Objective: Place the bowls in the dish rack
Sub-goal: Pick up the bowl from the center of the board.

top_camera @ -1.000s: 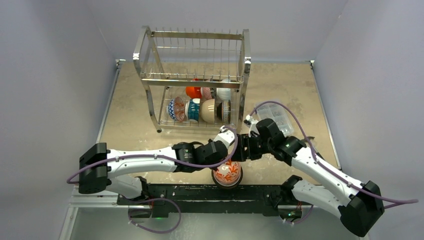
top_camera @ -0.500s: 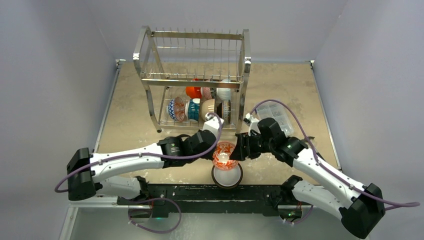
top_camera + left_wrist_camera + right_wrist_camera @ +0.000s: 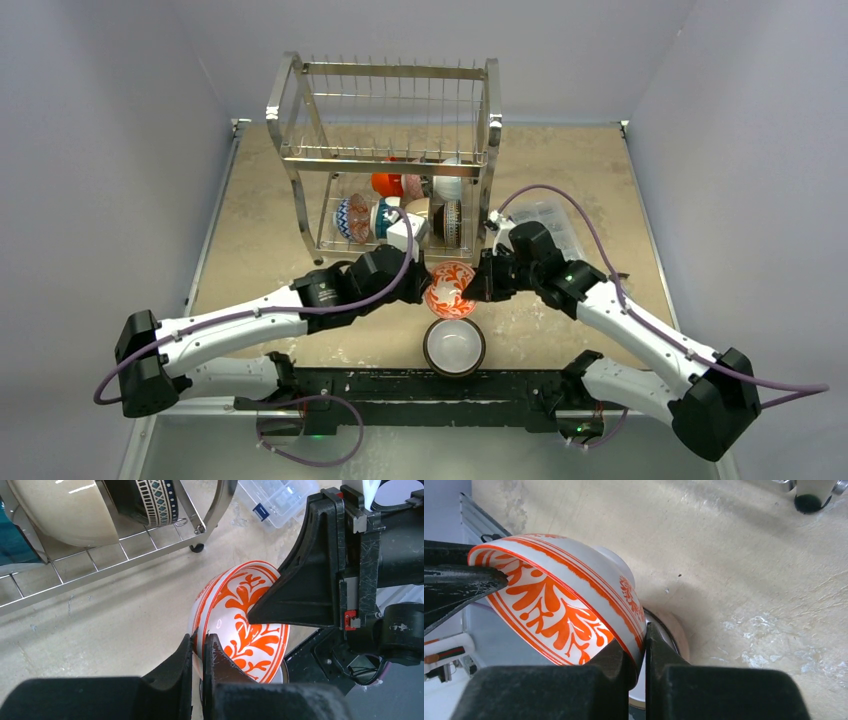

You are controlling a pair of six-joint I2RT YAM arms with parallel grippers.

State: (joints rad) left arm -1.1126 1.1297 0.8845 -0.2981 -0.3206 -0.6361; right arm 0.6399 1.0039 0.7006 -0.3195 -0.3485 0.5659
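Lifted off the white bowl [image 3: 455,346] and carried partway toward the dish rack [image 3: 390,163], floral bowl [image 3: 450,288] now hangs tilted just short of it, left gripper [image 3: 200,642] clamped on one rim, right gripper [image 3: 640,641] newly clamped on the opposite rim: handover likely next.

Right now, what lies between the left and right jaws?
The red-and-white floral bowl, tilted, its rim pinched by the left jaws on one side and the right jaws on the other. The top view shows it; both wrist views confirm.
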